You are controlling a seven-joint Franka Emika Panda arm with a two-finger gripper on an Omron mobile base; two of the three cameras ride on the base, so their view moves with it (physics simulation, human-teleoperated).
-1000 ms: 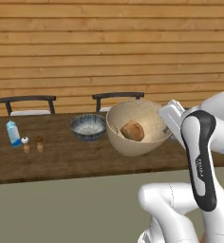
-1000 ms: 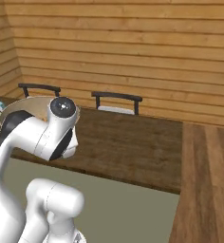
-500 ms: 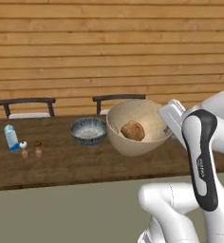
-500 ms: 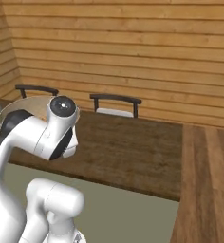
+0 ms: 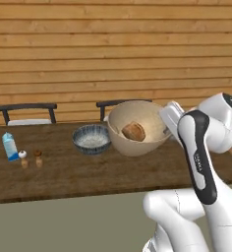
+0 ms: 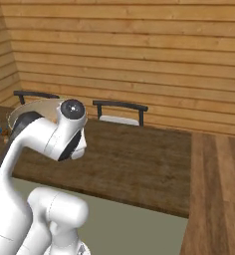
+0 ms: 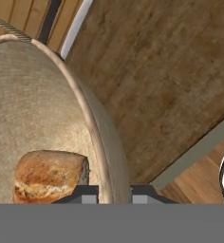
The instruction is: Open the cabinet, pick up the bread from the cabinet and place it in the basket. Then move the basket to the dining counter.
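The end effector was pinched on the rim of the basket, one finger inside the wall and one outside, as the hand view showed with the rim running down between the two dark tips. In the left base view the basket was tilted, its opening turned toward the camera, and it appeared raised above the dining desk rather than resting flat on it, though how far it stood clear could not be told. The bread lay inside the basket against its lower inner wall; in the hand view the crusty lump sat just beside the inner finger. Just to the left of the basket a blue-grey patterned bowl stood on the desk, close to the basket's side. Farther left were a small blue-and-white bottle and two little shakers. Two black-backed chairs stood behind the desk, against the light wooden plank wall.
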